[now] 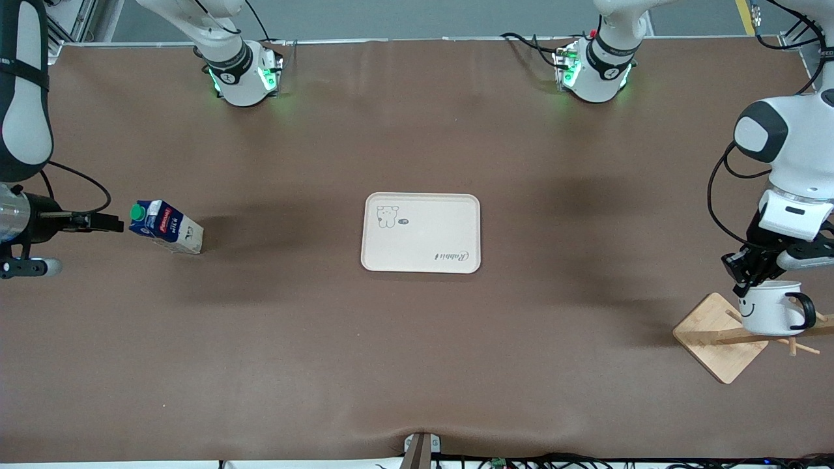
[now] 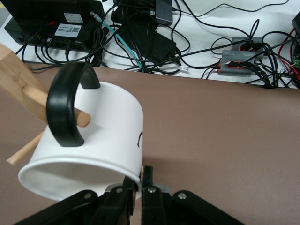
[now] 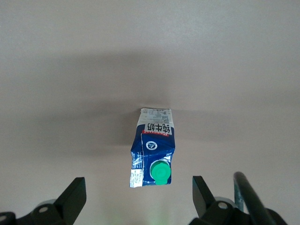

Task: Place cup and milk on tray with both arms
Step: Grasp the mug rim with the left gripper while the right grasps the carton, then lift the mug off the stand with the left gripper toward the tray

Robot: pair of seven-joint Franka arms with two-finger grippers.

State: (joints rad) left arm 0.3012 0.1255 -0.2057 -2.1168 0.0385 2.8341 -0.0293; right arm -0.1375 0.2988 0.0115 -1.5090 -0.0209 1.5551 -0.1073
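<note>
The cream tray [image 1: 421,260] lies at the table's middle with nothing on it. The milk carton [image 1: 166,226], dark blue with a green cap, stands on the table toward the right arm's end. My right gripper [image 1: 107,223] is open and empty beside the carton's cap end, not touching it. In the right wrist view the carton [image 3: 153,147] lies ahead of the open gripper [image 3: 136,197]. My left gripper [image 1: 746,285] is shut on the rim of the white smiley cup [image 1: 772,307]. The cup [image 2: 93,136] hangs by its black handle [image 2: 63,110] on a wooden peg.
A wooden rack with a square base [image 1: 713,342] and sticking-out pegs [image 1: 805,348] stands near the table edge at the left arm's end. Cables and boxes [image 2: 243,56] lie off the table edge past the cup. Brown cloth covers the table.
</note>
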